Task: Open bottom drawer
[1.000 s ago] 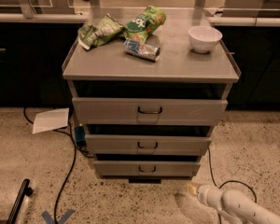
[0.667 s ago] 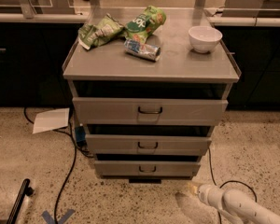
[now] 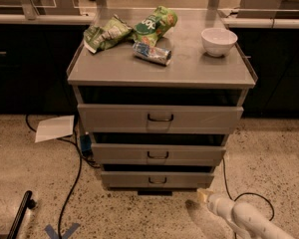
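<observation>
The bottom drawer is the lowest grey front of the cabinet's stack of three, with a small black loop handle. Its front sits in line with the fronts above. My gripper is low at the lower right, just off the floor, just to the left of and slightly in front of the bottom drawer's right corner. It is apart from the handle. The white arm runs off toward the lower right corner.
The middle drawer and the wider top drawer sit above. On the cabinet top lie two green bags, a crushed can and a white bowl. Cables and a paper sheet lie on the floor at left.
</observation>
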{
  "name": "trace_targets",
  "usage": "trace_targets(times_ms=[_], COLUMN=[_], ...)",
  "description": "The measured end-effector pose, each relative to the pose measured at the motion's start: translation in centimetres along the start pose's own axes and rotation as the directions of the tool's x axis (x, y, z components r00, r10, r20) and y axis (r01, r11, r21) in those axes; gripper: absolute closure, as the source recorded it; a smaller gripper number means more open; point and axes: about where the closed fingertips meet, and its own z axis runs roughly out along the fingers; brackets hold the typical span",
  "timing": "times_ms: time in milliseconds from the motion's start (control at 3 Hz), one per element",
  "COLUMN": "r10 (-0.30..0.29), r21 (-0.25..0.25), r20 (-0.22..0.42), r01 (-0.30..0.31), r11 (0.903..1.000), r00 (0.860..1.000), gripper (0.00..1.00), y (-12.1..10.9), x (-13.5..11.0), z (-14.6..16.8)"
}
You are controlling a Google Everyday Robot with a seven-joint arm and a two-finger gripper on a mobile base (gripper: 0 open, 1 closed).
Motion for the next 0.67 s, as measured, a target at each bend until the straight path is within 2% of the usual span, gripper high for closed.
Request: trace_targets(times_ms=[333,667], r10=[-0.03,-0.066], r21=[-0.019,-0.066], r20=[0.085,0.116], r01=[0.032,0.074], r11=[0.9993,0.995], r00=[0.996,0.991], gripper=[1.0,1.0], y=[-0.3,0.1], x=[-3.0,-6.6], z=[3.2,8.3])
